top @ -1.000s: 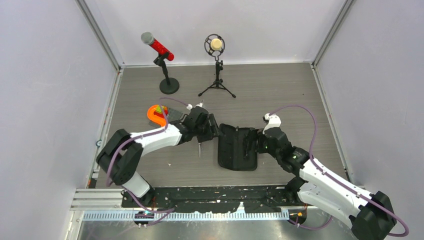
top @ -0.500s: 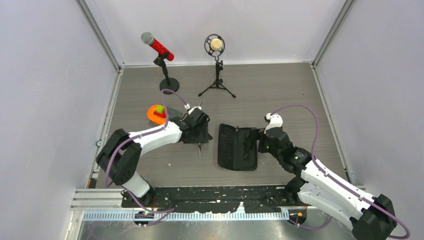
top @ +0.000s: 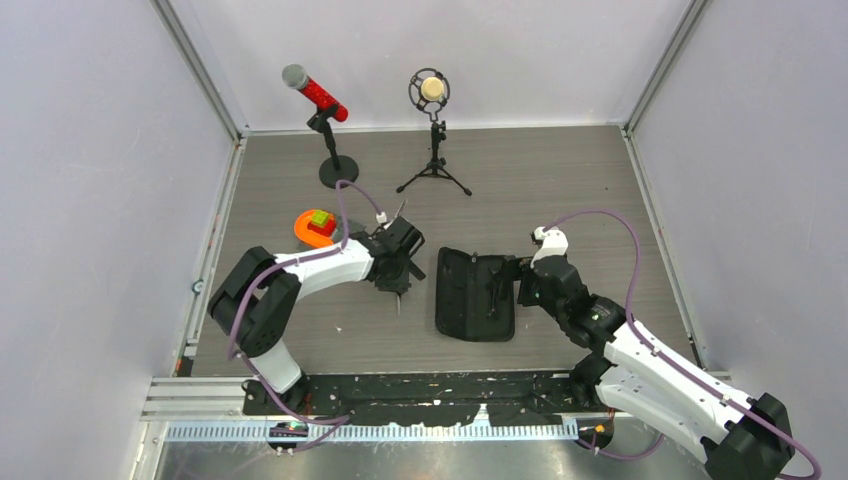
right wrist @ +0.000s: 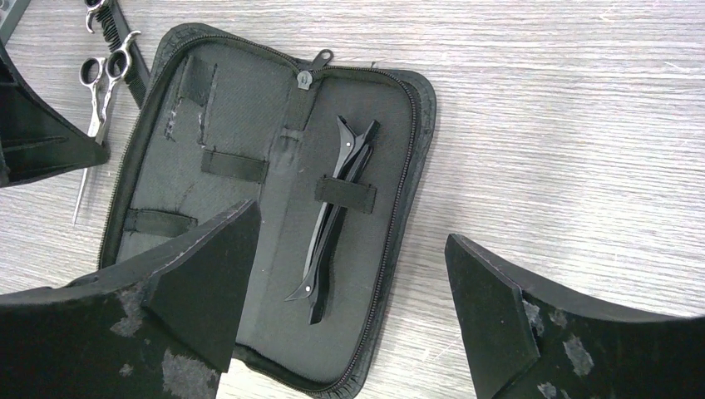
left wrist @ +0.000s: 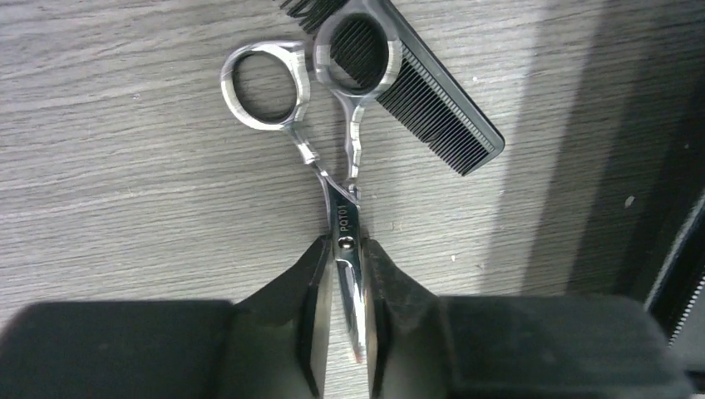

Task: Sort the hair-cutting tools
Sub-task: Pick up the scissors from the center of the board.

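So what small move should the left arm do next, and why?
Probably lift the scissors straight up a little. The left gripper appears shut on the blades by the pivot, yet the scissors lie flat on the table and one ring rests over the comb, so a sideways drag could move it.

place: robot lab cell | evidence: plain white walls (top: 90,200), aluminium frame rails (top: 198,72), wood-grain table (top: 560,190)

Left end effector (left wrist: 347,249) pulled back from case (top: 476,294) (leftward), now pinching scissors (left wrist: 343,218)
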Action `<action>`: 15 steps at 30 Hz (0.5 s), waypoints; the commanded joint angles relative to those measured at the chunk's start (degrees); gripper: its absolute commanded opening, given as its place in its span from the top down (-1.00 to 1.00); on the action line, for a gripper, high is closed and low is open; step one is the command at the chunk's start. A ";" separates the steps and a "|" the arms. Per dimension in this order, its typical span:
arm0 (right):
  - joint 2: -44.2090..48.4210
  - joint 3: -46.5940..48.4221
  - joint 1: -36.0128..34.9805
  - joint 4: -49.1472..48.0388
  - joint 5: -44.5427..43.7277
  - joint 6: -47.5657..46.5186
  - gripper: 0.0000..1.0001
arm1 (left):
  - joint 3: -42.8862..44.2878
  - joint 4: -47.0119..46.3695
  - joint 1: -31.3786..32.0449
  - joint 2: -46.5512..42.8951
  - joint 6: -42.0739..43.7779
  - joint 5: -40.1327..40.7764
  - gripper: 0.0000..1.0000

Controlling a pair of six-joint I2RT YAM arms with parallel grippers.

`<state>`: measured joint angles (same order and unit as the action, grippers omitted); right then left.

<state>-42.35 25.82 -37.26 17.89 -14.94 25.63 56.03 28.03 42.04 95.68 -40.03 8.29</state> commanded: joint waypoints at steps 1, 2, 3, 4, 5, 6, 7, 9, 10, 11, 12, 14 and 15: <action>0.90 0.99 0.44 -0.84 -0.84 -0.27 -0.83 | -0.33 1.08 0.23 -1.49 1.35 -0.40 0.72; 0.97 1.12 0.43 -0.84 -0.58 -0.17 -0.84 | -0.76 1.10 0.22 -2.61 1.81 -0.04 0.81; 1.18 1.26 0.43 -0.84 -0.38 -0.16 -0.86 | -1.35 1.06 0.20 -3.92 2.21 0.27 0.87; 1.28 1.36 0.43 -0.88 0.17 -0.19 -0.89 | -2.21 1.02 0.16 -5.44 2.86 0.43 0.94; 1.45 1.48 0.43 -0.85 0.52 -0.25 -0.96 | -2.83 0.79 0.22 -6.88 3.45 0.41 1.00; 1.51 1.72 0.43 -0.84 1.12 -0.36 -0.99 | -3.58 0.42 0.22 -8.58 4.11 0.28 1.00; 1.75 1.84 0.43 -0.84 1.48 -0.43 -0.93 | -4.21 0.10 0.23 -10.29 4.91 0.09 1.00; 2.11 2.59 0.43 -1.02 2.68 -0.68 -0.91 | -5.12 -0.32 0.23 -13.63 6.75 -0.19 1.00; 2.25 2.84 0.43 -1.10 3.59 -1.11 -0.91 | -5.45 -0.45 0.21 -15.28 7.80 -0.50 1.00; 2.26 3.62 0.43 -1.28 4.83 -1.46 -0.91 | -5.75 -0.68 0.23 -16.81 9.04 -0.99 1.00; 2.14 4.06 0.43 -1.32 5.67 -2.09 -0.91 | -6.00 -1.13 0.23 -18.42 10.22 -1.59 1.00; 1.62 5.67 0.43 -1.31 8.41 -3.35 -0.91 | -6.64 -2.07 0.38 -22.03 13.12 -3.07 1.00; 1.33 6.95 0.43 -1.29 10.38 -4.26 -0.91 | -6.90 -2.37 0.67 -23.50 14.75 -3.49 1.00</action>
<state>-40.97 27.29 -37.01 18.55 -10.26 24.49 49.91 28.27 42.06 78.28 -32.23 7.09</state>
